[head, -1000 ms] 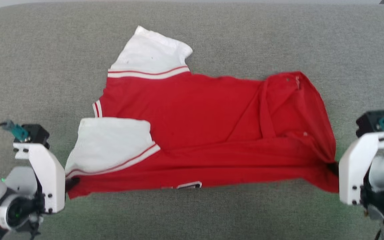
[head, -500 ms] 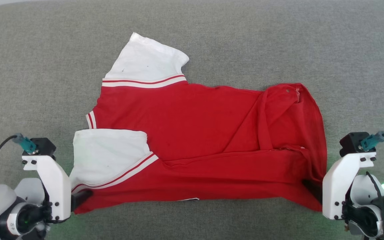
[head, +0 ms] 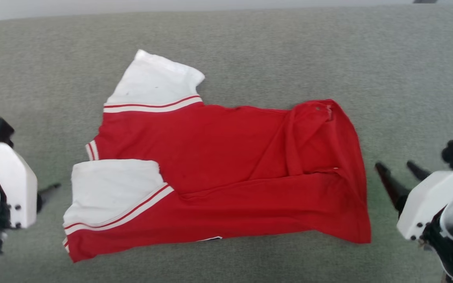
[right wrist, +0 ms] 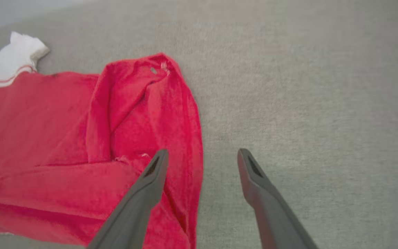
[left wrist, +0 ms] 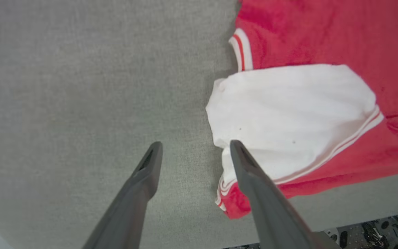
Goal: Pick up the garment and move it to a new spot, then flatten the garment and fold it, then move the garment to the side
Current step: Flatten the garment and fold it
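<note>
The garment (head: pixel 226 157) lies spread on the grey surface, folded lengthwise, its plain red face up. One white sleeve (head: pixel 155 80) points to the far side, the other (head: pixel 112 188) is folded over the near left. A sliver of the print (head: pixel 210 238) peeks out at the near edge. My left gripper (head: pixel 49 190) stands open, just left of the near sleeve (left wrist: pixel 288 114) and apart from it. My right gripper (head: pixel 393 165) is open too, just right of the red hem edge (right wrist: pixel 185 138); nothing sits between its fingers (right wrist: pixel 150 180).
The grey fabric-covered surface (head: pixel 289 51) stretches wide around the shirt, with its far edge along the top of the head view. Its near edge and a dark patterned floor (left wrist: pixel 375 235) show in the left wrist view.
Both grippers have let go of the garment's near corners, opened and drawn outward. The near edge has dropped flat onto the surface. The head camera has also shifted.
</note>
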Robot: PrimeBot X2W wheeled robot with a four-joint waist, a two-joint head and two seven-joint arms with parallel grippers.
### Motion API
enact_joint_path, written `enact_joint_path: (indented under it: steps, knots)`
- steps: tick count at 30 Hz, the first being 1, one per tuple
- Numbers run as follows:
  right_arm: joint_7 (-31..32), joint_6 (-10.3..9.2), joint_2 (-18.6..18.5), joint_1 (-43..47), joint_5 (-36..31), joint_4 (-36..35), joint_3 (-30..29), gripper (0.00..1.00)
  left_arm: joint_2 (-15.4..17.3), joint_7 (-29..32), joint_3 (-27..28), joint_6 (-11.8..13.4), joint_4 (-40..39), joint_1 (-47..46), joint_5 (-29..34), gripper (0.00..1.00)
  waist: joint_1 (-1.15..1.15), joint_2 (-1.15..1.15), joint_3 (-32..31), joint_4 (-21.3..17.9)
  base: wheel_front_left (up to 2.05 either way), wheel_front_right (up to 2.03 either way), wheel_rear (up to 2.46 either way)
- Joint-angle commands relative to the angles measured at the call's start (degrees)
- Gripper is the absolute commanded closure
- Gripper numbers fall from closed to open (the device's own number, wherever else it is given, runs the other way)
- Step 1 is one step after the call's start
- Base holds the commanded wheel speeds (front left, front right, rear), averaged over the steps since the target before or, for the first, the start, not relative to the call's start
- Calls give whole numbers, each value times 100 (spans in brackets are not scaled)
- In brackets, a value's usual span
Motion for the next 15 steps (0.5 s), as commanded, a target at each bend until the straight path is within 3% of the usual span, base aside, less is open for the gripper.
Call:
enact_joint_path:
  steps: [1,7,15]
  knots:
    - [-212,-3,18,-72,-33,-47,-15,0,3,28,26,-40,16,-117,65,0,0,0,4,-116,0,0,0]
    - [-1703,-3,31,-308,-75,-98,65,0,-191,135,153,-329,542,-684,340,0,0,0,69,-532,0,0,0]
    - [-3282,-3,27,-473,-11,149,683,0,-663,32,226,-1060,1752,-1505,825,0,0,0,258,-1157,0,0,0]
